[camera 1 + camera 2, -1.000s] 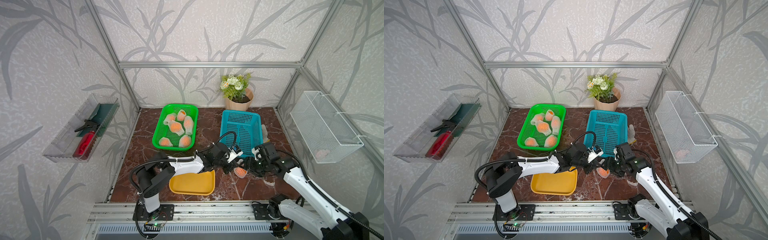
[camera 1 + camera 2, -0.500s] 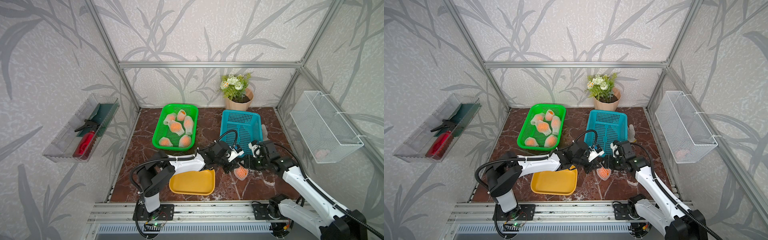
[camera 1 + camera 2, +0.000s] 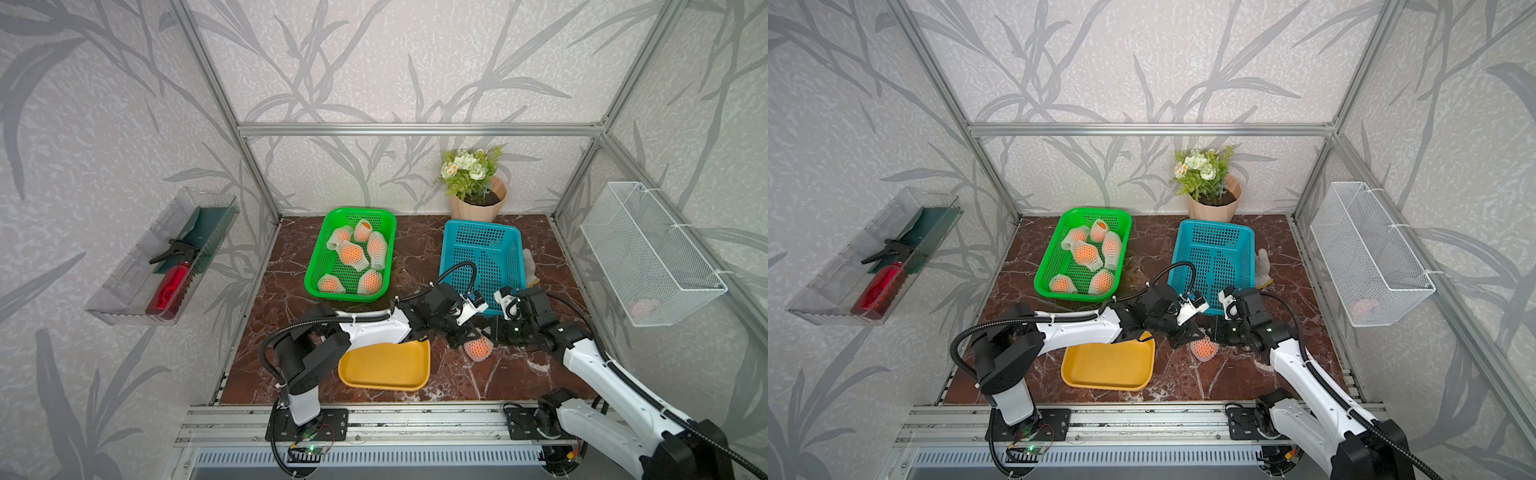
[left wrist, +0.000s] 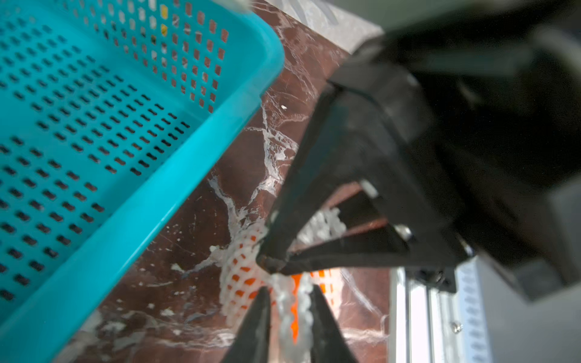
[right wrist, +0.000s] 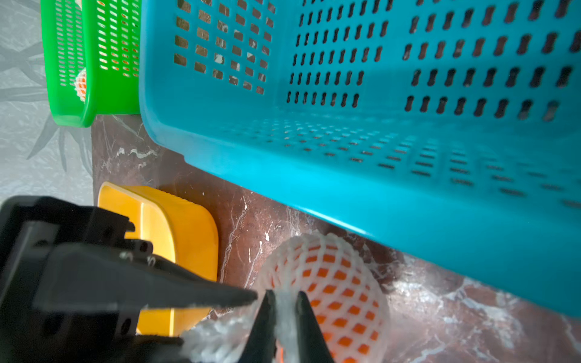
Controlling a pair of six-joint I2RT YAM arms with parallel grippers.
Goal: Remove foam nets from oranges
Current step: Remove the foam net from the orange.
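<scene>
One net [image 5: 330, 276] at left tool [image 4: 290, 288], right tool [image 5: 285, 294]

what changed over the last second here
The right gripper closed on the foam net around the orange on the table; the left gripper opened its jaws, net strands now between them. The orange, green basket, blue basket and yellow tray stayed put.

right end effector [image 5: 284, 296]: clamped on foam net [image 5: 290, 251] strand | orange [image 5: 329, 258]: netted, just beside blue basket [image 5: 361, 195], near yellow tray [image 5: 185, 226]
</scene>
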